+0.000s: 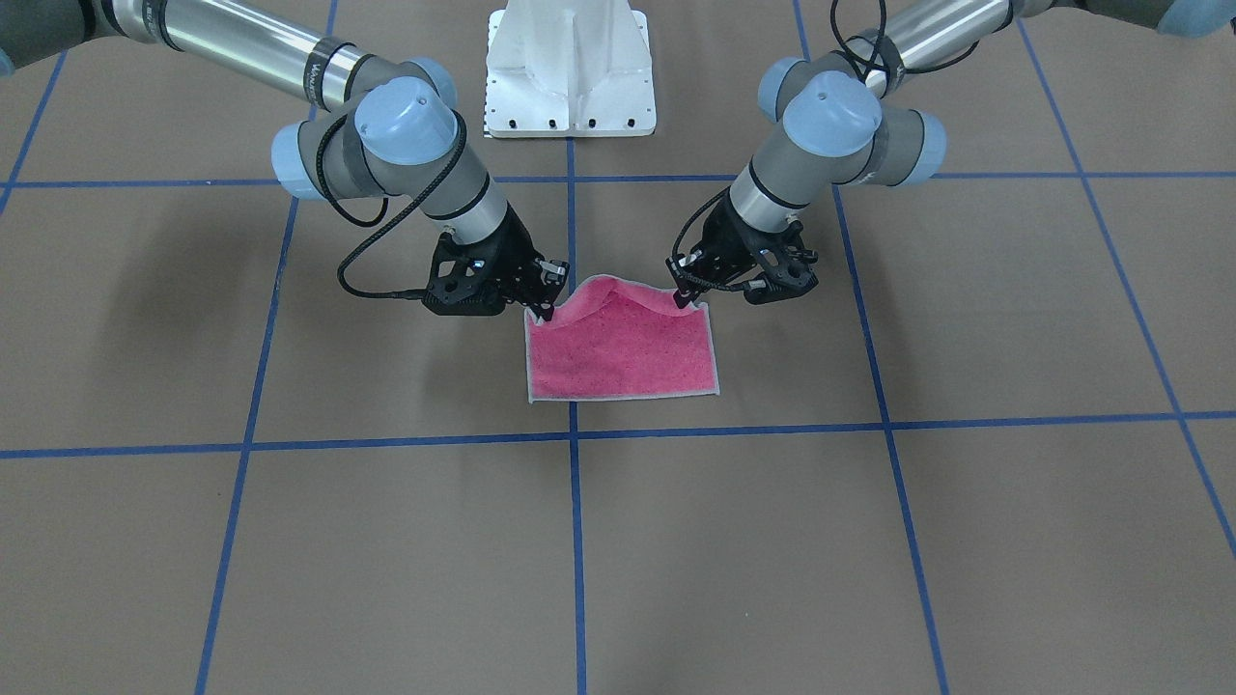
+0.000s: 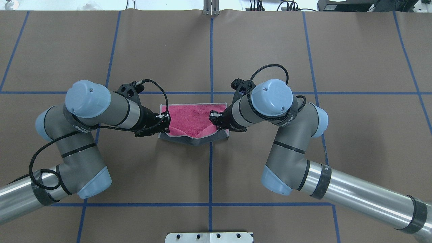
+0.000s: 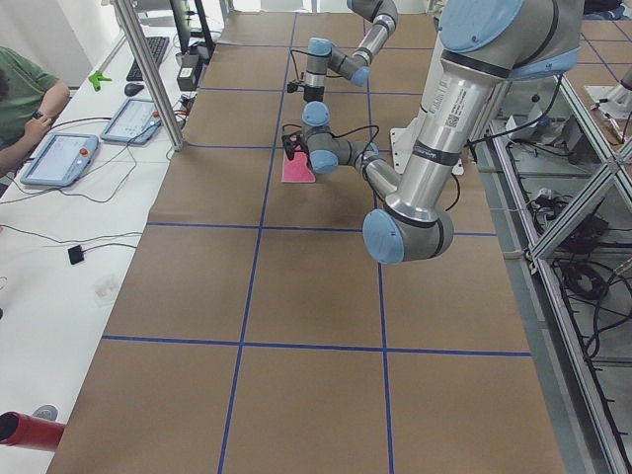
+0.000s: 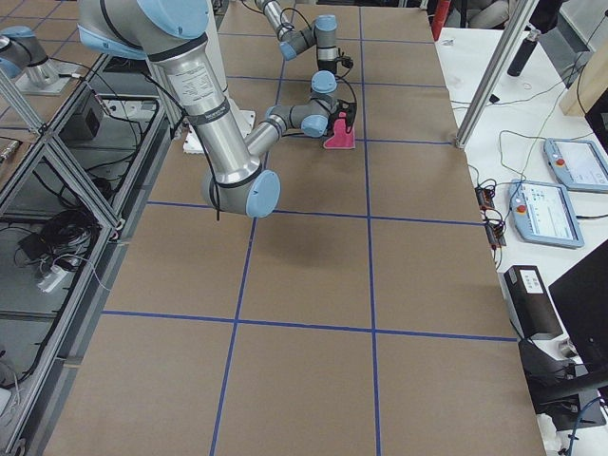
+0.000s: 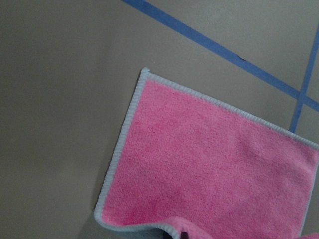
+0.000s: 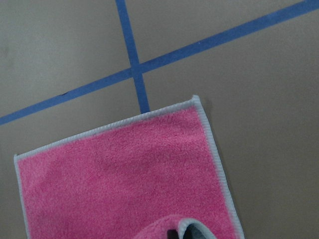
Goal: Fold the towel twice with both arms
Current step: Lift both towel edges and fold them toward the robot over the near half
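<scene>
The first of the two folds appears to be in hand. The black two-finger left hand (image 2: 166, 123) and its twin, the black two-finger right hand (image 2: 214, 118), each pinch one robot-side corner of the small square terry towel (image 2: 190, 115), with the fingers pressed together on the cloth. They hold those corners raised above the brown paper-covered table (image 2: 101, 50). The next move likely calls for both hands to travel together, away from the robot, at matched height and pace, so that the lifted edge comes down squarely on the far edge before they let go. Uneven travel would skew the fold. The towel sits at the table's middle, across a blue tape line (image 2: 211, 50), between the two hands. Its far half lies flat, pink face up, with light grey stitched edging along the borders. The held edge sags in the middle between the two corners, and in the overhead view its dark grey underside shows along the robot's side.
</scene>
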{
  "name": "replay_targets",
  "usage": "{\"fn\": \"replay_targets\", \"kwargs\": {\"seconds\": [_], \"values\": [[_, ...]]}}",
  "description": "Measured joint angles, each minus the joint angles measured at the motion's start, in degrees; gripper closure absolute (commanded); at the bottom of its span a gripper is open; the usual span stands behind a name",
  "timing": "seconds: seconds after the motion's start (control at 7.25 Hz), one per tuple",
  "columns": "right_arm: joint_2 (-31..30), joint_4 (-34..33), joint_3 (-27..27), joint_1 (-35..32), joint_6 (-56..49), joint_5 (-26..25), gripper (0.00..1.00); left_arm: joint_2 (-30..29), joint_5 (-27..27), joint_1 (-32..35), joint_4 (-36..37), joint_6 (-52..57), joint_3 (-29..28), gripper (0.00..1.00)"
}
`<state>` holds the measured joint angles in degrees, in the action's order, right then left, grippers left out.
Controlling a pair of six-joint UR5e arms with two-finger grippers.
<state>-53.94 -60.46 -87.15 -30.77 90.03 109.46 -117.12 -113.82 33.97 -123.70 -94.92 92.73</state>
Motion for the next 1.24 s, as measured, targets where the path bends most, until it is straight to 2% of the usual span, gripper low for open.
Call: {"fn": "replay_targets", "kwargs": {"seconds": [0.41,1.24], "values": [[0.7,2.6,3.3,-0.3,0.1,-0.2,1.00,-0.3,0.0,1.4,-0.1,0.1,-1.6,1.00],[0.8,3.3,4.3,-2.8,0.5,-0.2,1.00,-0.2,0.0,2.0,-0.2,0.1,-3.1,1.00]]}}
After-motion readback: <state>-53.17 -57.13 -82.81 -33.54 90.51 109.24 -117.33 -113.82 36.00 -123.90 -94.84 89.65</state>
